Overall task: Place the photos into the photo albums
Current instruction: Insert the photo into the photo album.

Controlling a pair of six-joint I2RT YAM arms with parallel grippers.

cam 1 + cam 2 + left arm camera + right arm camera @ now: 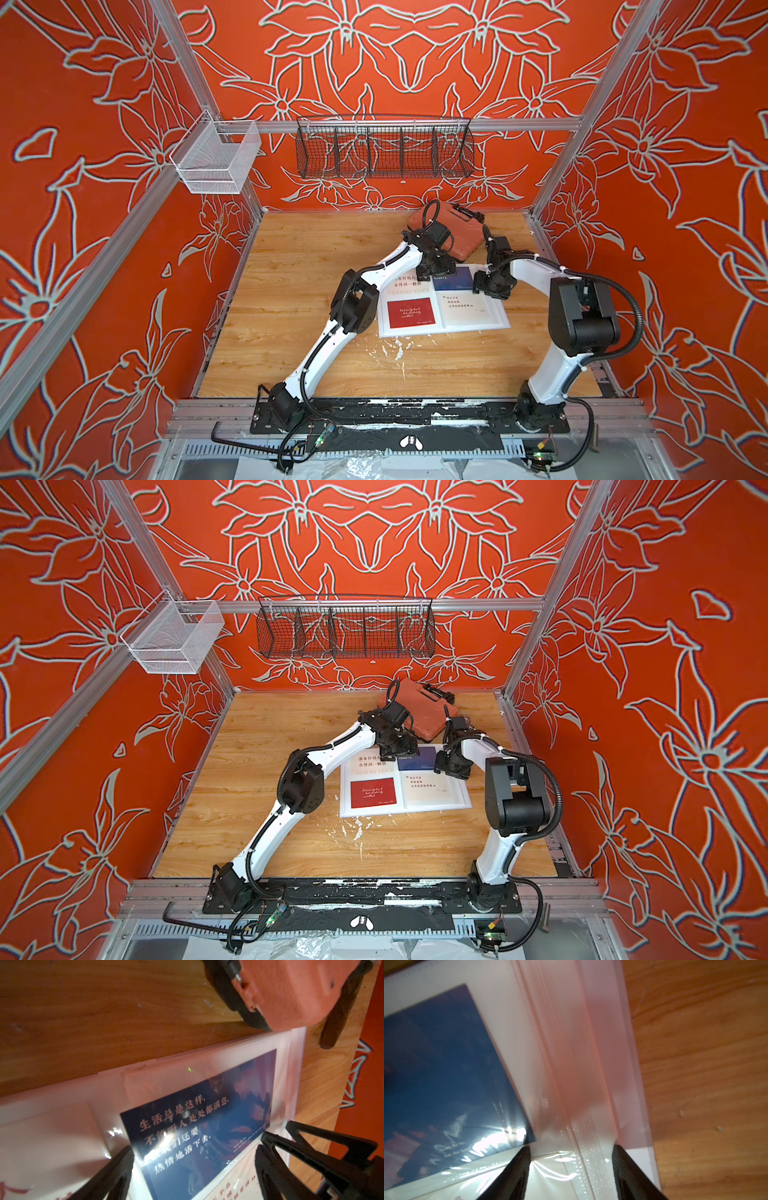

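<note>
My left tool (195, 1147) stood with jaws apart, straddling the navy photo (199, 1118), which wasn't clearly clamped. My call was to ease it flat and square into its pocket without creasing it. It sat at 1 o'clock of the open album (440, 331), itself at 3 o'clock of tabletop (291, 291) centre. My right tool (571, 1151) had jaws apart at the album's 3 o'clock edge; better to steady the page there. The photo was glossy navy with pale Chinese text under glare.
</note>
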